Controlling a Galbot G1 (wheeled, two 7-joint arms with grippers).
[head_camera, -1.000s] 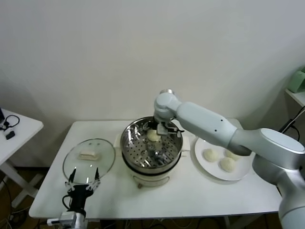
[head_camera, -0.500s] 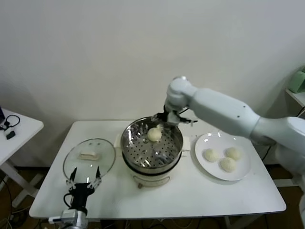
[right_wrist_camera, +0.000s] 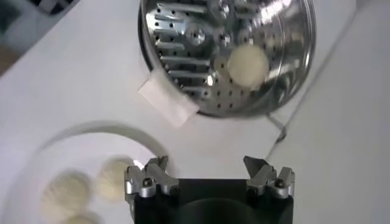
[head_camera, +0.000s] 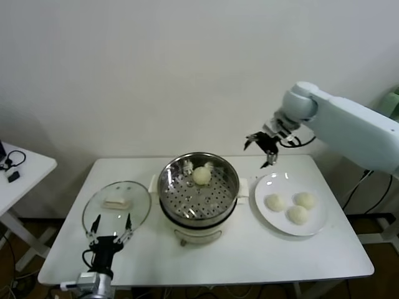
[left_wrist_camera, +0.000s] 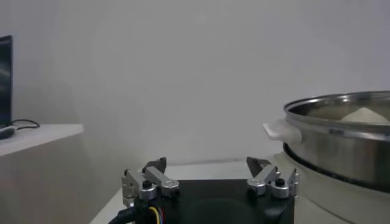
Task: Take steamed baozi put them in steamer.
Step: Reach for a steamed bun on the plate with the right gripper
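Observation:
One cream-white baozi [head_camera: 201,175] lies on the perforated tray at the back of the shiny steamer [head_camera: 171,194] in the middle of the table; it also shows in the right wrist view [right_wrist_camera: 247,66]. Three more baozi [head_camera: 275,202] [head_camera: 305,200] [head_camera: 298,214] lie on a white plate [head_camera: 268,221] to the steamer's right. My right gripper [head_camera: 262,147] is open and empty, high in the air between the steamer and the plate's far edge. My left gripper [head_camera: 109,228] is open and empty, low at the table's front left, by the glass lid.
A round glass lid [head_camera: 116,205] lies flat left of the steamer. The steamer's cream side handle [right_wrist_camera: 168,101] juts toward the plate [right_wrist_camera: 73,137]. A small side table [head_camera: 22,168] with cables stands at far left. The wall runs right behind the table.
My right gripper has risen from the steamer's back rim and swung right toward the plate, empty. The baozi stays in the steamer. The left arm has risen slightly.

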